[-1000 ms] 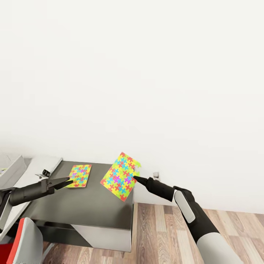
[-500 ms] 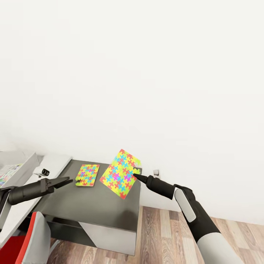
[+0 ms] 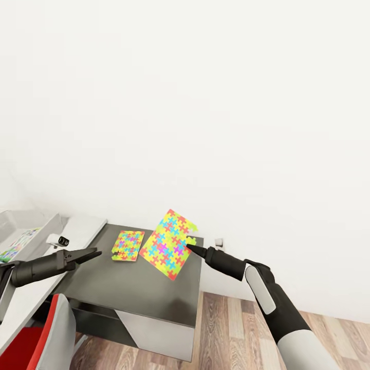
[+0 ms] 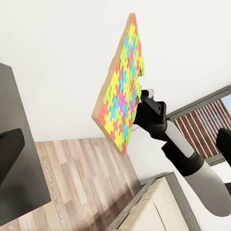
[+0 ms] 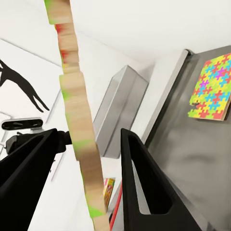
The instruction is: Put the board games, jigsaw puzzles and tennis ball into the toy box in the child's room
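Note:
My right gripper (image 3: 191, 248) is shut on the edge of a large multicoloured jigsaw puzzle (image 3: 169, 244), which it holds tilted in the air over the back right of the dark table (image 3: 133, 288). The right wrist view shows that puzzle (image 5: 79, 139) edge-on between the fingers (image 5: 142, 178). A smaller jigsaw puzzle (image 3: 128, 245) lies flat on the table, also in the right wrist view (image 5: 211, 89). My left gripper (image 3: 96, 253) hovers open, left of the small puzzle and apart from it. A grey open box (image 3: 23, 228) with something colourful inside stands at the far left.
A white desk top (image 3: 82, 228) adjoins the dark table on the left. A red and grey chair (image 3: 41, 339) stands at the lower left. Wooden floor (image 3: 231, 329) lies to the right.
The camera has moved, shifting the table rightwards in the picture. The held puzzle now hangs further over the table, nearer the small puzzle. My left gripper is farther from the small puzzle.

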